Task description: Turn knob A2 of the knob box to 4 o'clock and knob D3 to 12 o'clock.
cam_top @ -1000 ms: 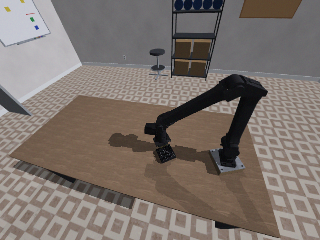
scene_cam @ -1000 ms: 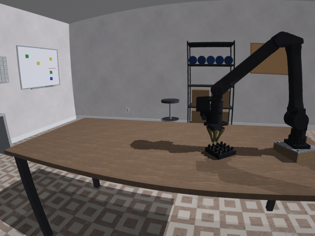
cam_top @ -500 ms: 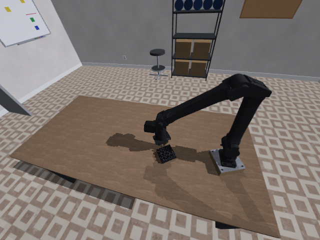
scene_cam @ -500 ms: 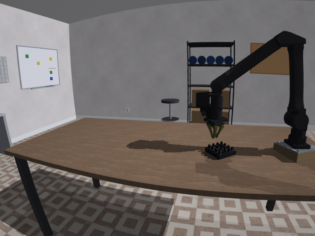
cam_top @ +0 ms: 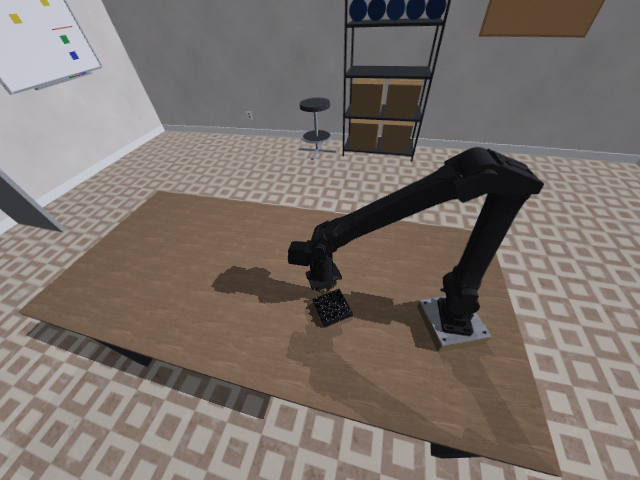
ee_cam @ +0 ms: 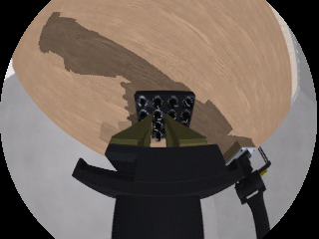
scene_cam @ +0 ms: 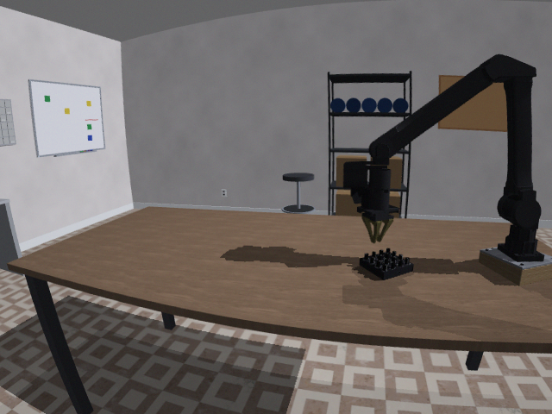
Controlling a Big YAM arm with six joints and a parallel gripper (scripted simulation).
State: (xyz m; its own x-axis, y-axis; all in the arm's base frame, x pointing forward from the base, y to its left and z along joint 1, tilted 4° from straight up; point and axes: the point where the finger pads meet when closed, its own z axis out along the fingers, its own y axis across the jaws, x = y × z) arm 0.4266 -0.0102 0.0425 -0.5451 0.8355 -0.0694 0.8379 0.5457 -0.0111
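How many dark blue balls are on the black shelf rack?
5, side by side in one row on the upper shelf of the black shelf rack. Any more behind them would be hidden.

desk [scene_cam: 178,249]: brown wood-grain top on dark legs
knob box [scene_cam: 385,264]: stands on the desk, just below the tool [scene_cam: 377,241], not touching it
arm base plate [cam_top: 454,325]: on the desk, well apart from the tool, beyond the knob box
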